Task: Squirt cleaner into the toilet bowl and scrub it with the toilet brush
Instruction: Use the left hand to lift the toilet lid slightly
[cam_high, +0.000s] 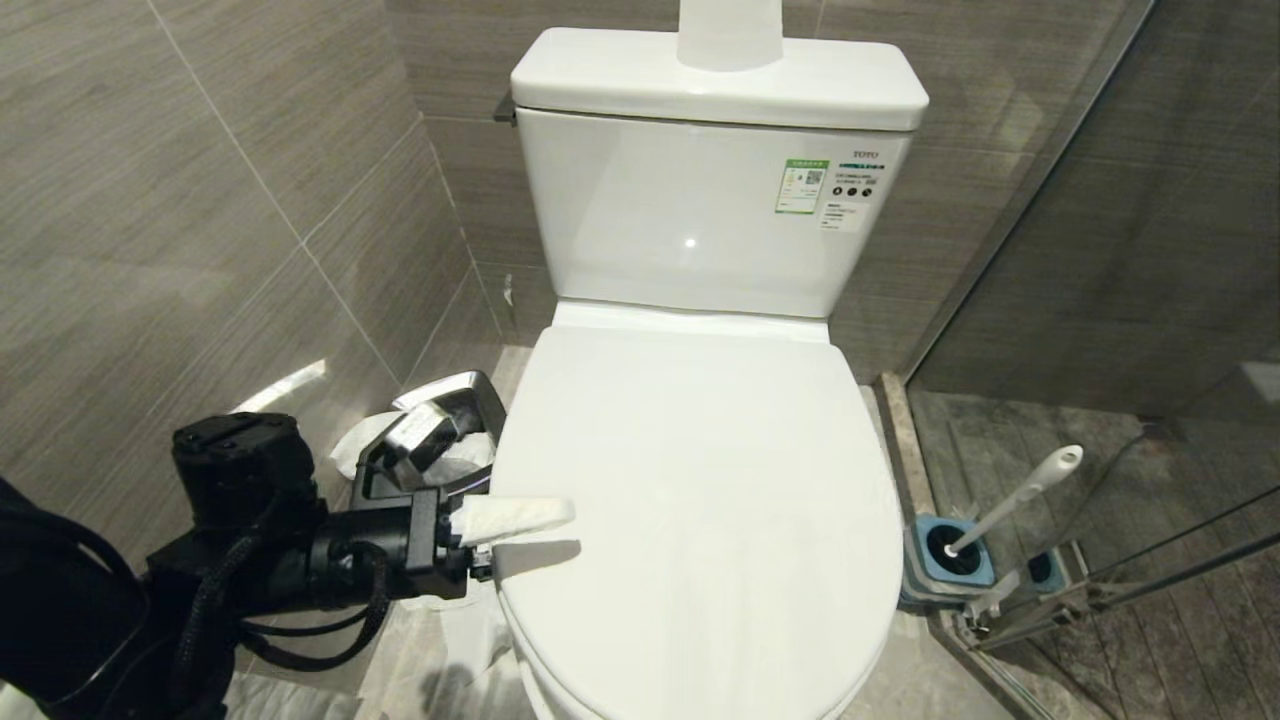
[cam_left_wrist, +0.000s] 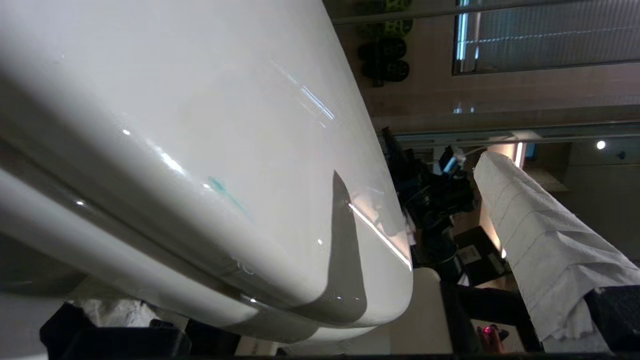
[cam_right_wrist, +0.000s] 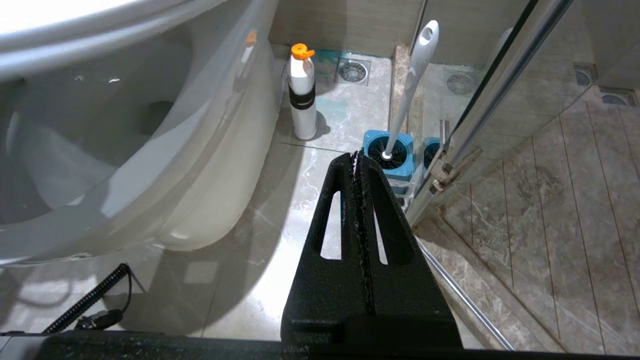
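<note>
We see the toilet bowl (cam_high: 700, 520) in the middle, w/ its white lid & seat tilted up together off the bowl. The tank (cam_high: 700, 200) stands behind it against the grey tile wall.

The left end effector (cam_high: 510, 530) is at the left edge of the lid, near the front. Its fingers are spread wide apart. One finger, wrapped in white cloth (cam_high: 515, 517), lies over the top of the lid's edge. In the left wrist view that wrapped finger (cam_left_wrist: 540, 240) is up above the lid (cam_left_wrist: 200, 150), w/ a gap between them, so the lid isn't pinched. We can't tell if the other finger is under the rim.

A small shiny steel bin (cam_high: 440, 430) sits on the floor just left of the toilet, behind the left arm.

The toilet brush (cam_high: 1015, 497) stands tilted in its blue holder (cam_high: 950, 560) on the floor, right of the toilet, beside the glass shower door.

The right end effector (cam_right_wrist: 359, 160) is clenched shut & holds nothing. It hangs over the floor, pointing at the brush (cam_right_wrist: 410, 85) & holder (cam_right_wrist: 390, 155). A white cleaner bottle w/ an orange cap (cam_right_wrist: 302, 92) stands upright on the floor between the toilet base & the brush.
</note>
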